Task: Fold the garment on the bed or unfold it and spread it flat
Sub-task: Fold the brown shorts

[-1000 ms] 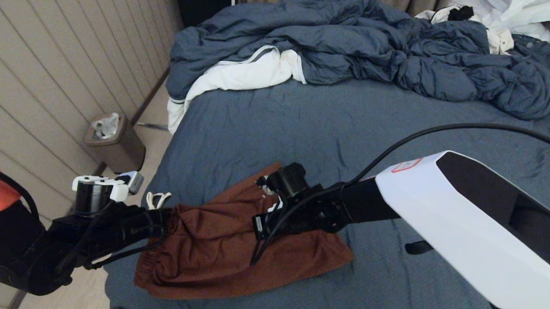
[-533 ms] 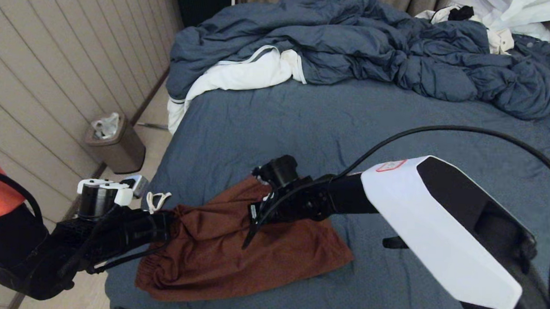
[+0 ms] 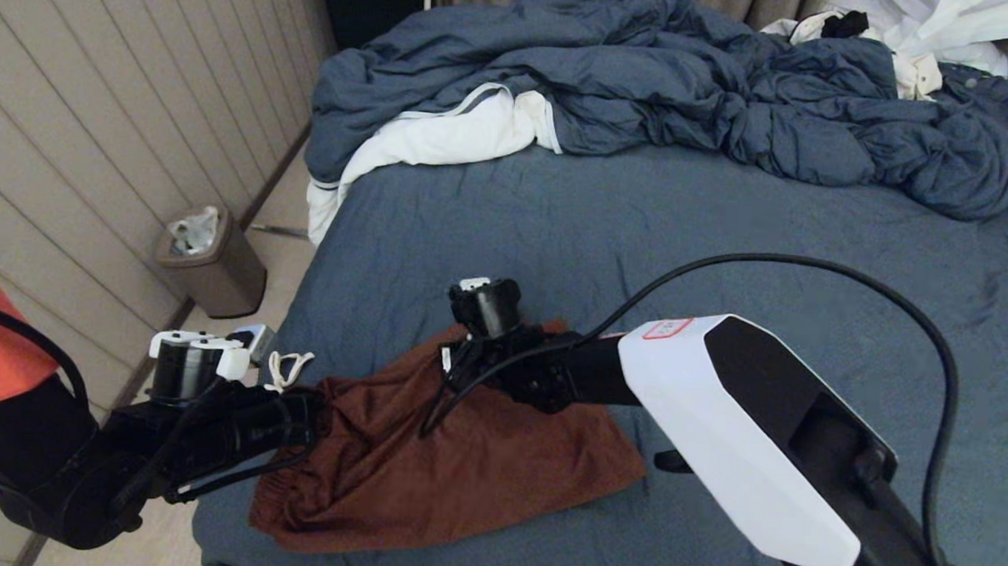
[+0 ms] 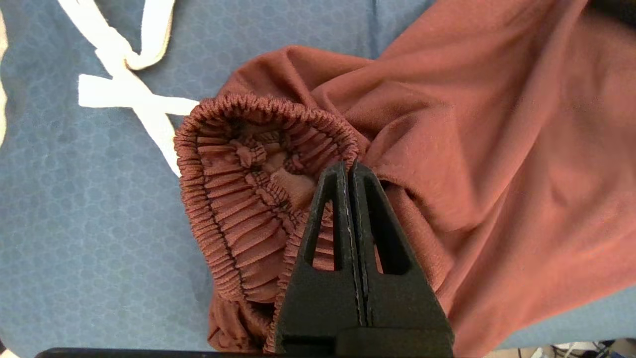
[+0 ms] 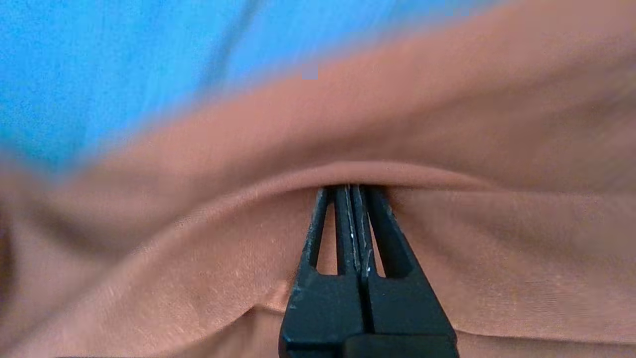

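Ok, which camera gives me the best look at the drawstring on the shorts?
The left wrist view: the white drawstring lies knotted on the bed sheet beside the gathered waistband, which the left gripper pinches. The head view shows only a small white loop. The right wrist view shows none of it.

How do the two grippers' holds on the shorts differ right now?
The left gripper pinches the gathered elastic waistband of the shorts at the near-left edge of the bed; the right gripper pinches a smooth fold of plain fabric farther in. The drawstring lies beside the left gripper's hold; none shows by the right gripper. Both are shut on the shorts.
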{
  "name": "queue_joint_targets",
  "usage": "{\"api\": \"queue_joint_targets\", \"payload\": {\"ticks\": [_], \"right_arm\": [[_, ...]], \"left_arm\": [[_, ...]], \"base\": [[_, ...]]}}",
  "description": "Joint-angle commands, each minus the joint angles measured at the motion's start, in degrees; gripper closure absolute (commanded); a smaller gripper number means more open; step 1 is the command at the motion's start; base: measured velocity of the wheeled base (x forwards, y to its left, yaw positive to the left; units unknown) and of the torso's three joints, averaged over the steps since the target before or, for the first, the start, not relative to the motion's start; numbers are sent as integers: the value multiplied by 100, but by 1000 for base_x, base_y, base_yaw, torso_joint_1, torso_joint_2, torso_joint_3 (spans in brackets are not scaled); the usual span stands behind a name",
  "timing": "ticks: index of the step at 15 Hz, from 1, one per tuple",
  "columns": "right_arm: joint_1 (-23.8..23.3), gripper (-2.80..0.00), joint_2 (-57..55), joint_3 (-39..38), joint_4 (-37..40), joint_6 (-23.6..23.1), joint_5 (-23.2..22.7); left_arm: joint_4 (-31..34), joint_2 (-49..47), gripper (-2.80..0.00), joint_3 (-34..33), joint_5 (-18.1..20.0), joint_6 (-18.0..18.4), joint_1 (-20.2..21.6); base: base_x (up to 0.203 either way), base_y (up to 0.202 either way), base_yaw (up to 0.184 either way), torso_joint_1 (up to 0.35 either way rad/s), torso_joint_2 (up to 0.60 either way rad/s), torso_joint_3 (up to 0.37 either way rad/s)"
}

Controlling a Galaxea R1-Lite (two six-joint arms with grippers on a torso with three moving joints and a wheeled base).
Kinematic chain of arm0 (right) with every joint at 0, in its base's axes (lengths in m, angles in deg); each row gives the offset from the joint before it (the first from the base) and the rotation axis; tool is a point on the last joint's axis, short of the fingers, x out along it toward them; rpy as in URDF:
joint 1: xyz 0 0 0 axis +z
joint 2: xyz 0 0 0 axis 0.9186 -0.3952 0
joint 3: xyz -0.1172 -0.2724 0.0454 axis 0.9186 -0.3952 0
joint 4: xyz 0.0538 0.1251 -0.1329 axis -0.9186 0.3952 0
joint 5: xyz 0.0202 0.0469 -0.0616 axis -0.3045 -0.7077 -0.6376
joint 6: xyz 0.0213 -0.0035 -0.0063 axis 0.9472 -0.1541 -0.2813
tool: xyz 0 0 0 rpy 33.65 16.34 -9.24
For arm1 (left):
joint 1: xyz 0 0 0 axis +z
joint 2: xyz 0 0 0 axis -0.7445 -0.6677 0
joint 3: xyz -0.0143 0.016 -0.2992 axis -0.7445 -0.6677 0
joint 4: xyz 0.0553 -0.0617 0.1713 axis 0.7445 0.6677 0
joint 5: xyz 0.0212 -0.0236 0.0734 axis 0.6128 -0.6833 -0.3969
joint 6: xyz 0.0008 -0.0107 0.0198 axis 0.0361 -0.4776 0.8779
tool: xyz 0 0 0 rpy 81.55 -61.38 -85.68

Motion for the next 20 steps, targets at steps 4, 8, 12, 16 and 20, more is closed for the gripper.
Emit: {"api": "queue_joint_targets", "payload": {"ticks": [4,8,12,16,20], "right_arm": [[67,0,268,2,-198,17,311],[9,0,528,-244,-125,-5,351],[-82,0,835,-472,308,-1,345],[-147,0,955,-521,717,-23,351],[-278,0,1072,-657,827,8,461]], "left_arm": [[-275,-14,0,20,-49,-86,12],[-653,60,0,-131,-307,-73,133],[-1330,153,0,-670,-360,62,233],[-1999,65,0,-1199,-366,149,266],[-2242,-164,-280,-1283,-374,232,267]], "base": [[0,0,0,0,0,0],[0,0,0,0,0,0],[0,0,0,0,0,0],[0,0,0,0,0,0],[0,0,0,0,0,0]]}}
